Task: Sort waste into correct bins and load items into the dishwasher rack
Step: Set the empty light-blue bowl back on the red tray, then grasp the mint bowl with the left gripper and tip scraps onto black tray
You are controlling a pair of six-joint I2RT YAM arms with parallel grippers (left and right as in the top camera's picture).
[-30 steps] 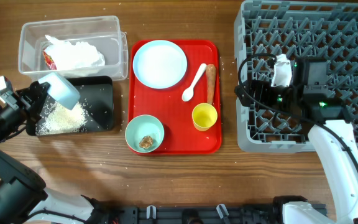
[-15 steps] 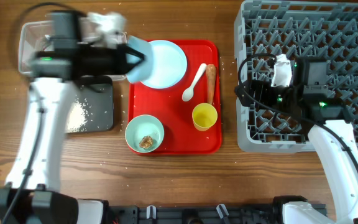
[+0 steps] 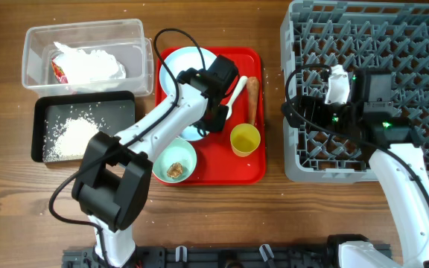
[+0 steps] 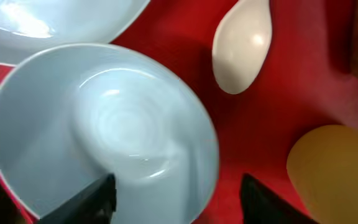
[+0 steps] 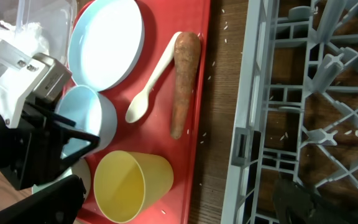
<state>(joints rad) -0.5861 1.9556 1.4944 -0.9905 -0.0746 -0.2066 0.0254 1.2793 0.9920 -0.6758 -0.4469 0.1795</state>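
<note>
An empty pale blue bowl (image 4: 98,118) stands upright on the red tray (image 3: 222,164), just below the white plate (image 3: 192,71). My left gripper (image 4: 182,199) is open astride the bowl's rim: one finger inside, the other outside over the tray, a gap showing at the outer finger. From the right wrist view the same bowl (image 5: 89,115) sits beside the plate (image 5: 107,43). A white spoon (image 3: 233,97), a carrot (image 3: 252,100), a yellow cup (image 3: 245,139) and a green bowl (image 3: 173,160) with a food scrap also lie on the tray. My right gripper (image 5: 179,205) hangs open and empty over the rack's left edge.
The grey dishwasher rack (image 3: 378,45) fills the right side, with the right arm over its left part. At the left, a clear bin (image 3: 43,41) holds crumpled paper and a wrapper. A black bin (image 3: 118,112) below it holds rice. Loose grains lie on the wood.
My left arm swung from the black bin across to the tray with the blue bowl, set it down by the plate, and its jaws opened. The right arm has not moved.
</note>
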